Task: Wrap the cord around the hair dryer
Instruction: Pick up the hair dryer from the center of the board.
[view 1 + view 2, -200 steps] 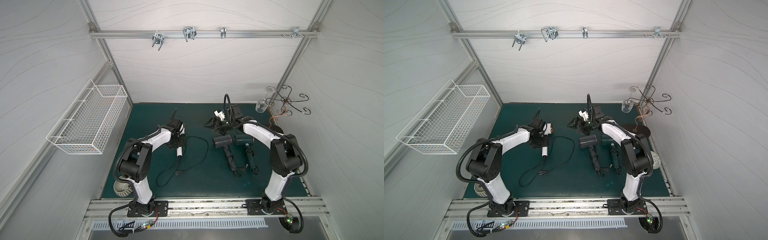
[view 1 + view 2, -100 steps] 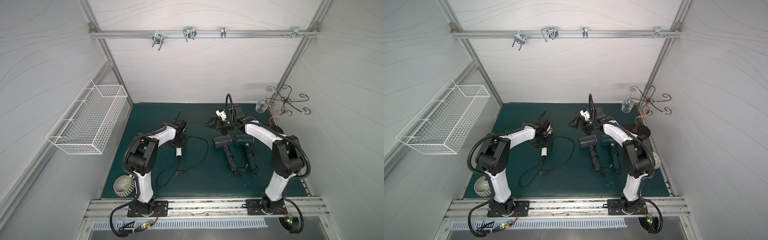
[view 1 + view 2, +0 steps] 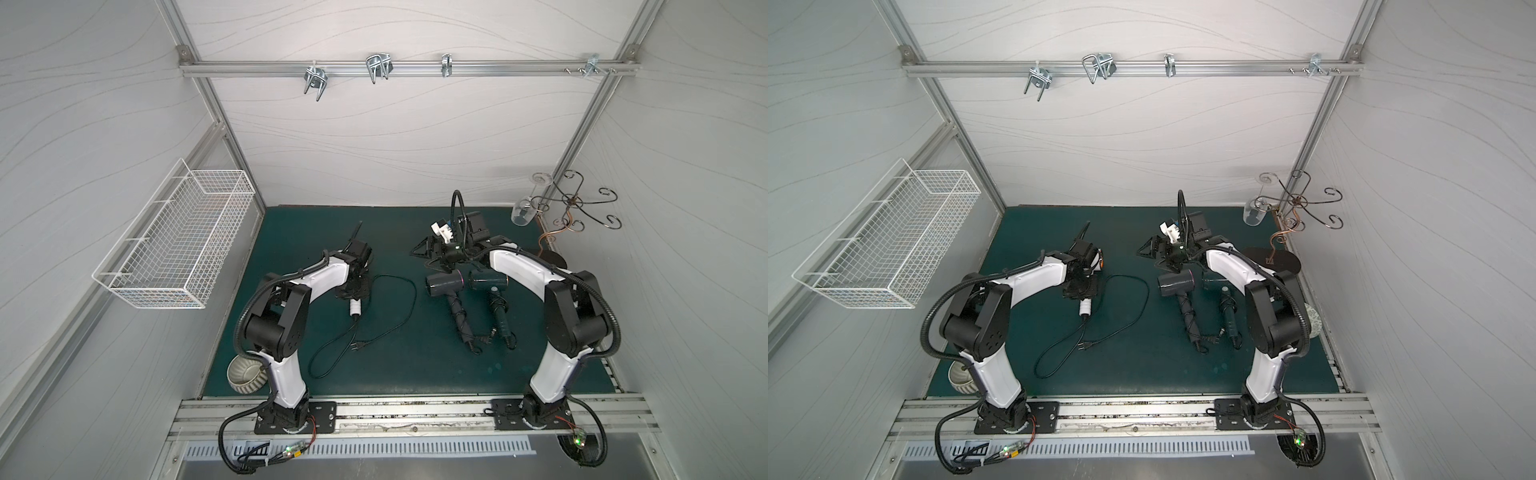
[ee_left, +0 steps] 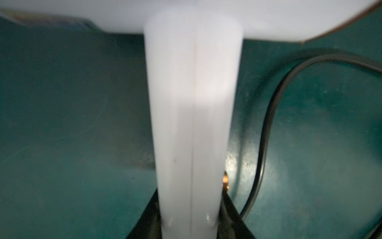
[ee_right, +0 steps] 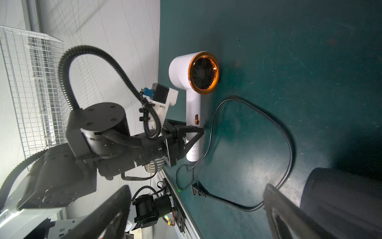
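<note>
**Step in hand: securing the dryer before winding**

The white hair dryer [image 5: 192, 82] is being held by the left gripper [image 5: 193, 134]. The gripper is clenched on the lower part of the handle, just above the end where the cord [image 4: 265, 128] leaves it. The dryer is being kept low over the left half of the desk [image 3: 415, 374]. Whether its head is resting on the surface cannot be told.

The cord is lying unwound in loose loops on the desk beside the dryer, with the plug [image 3: 359, 345] flat near the handle end. No turn is yet being carried by the handle.

The right gripper [image 3: 430, 257] is being held released, jaws wide. It is above the heads of two dark hair dryers [image 3: 442, 284], whose handles are already carrying wound cord, and well apart from the white dryer.

**Recommended practice (a judgement):**

- The clamp on the handle is best kept firm, so that the dryer is not being turned by the pull of the cord.
- The cord is best taken up by the right gripper close to the handle end, not at the plug.
- Light tension is advised, with turns laid side by side.
- The part of the handle left free by the left gripper is mostly between the grip and the head.
- The plug is likely to snag if it is dragged.
</note>
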### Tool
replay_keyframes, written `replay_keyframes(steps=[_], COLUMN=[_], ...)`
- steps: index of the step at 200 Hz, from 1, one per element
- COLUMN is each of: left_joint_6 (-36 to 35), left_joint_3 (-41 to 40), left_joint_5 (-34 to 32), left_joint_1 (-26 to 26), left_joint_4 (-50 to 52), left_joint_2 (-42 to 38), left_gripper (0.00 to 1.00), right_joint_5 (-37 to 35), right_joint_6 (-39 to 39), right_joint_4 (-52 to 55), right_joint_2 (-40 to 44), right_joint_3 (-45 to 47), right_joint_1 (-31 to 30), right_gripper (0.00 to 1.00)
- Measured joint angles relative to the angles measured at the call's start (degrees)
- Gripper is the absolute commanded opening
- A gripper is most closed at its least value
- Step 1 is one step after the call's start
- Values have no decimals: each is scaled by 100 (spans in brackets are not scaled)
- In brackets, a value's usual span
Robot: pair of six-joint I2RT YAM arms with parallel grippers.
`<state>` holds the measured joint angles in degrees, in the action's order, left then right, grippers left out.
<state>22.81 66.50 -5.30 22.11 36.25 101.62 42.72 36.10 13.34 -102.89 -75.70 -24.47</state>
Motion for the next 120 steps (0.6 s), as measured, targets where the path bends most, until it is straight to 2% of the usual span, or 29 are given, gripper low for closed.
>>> replay_keyframes(steps=[47,88,120], left_joint_6=[-50,-138,-166], left_joint_3=[-81,-81,-76], left_joint_5=[-162,-90,94], left_joint_1=[2,4,44], left_joint_4=[-361,-560,-667], left_joint_2=[-940,-1475,-1740], left_gripper=[0,0,0], right_joint_5=[37,81,87], right_joint_6=[72,245,428], right_joint_4=[-22,-195,-560], right_joint_2=[0,0,-15], right_joint_3=[-212,-514,-664], right_joint_1=[-118,-472,-765], right_gripper=[99,99,91])
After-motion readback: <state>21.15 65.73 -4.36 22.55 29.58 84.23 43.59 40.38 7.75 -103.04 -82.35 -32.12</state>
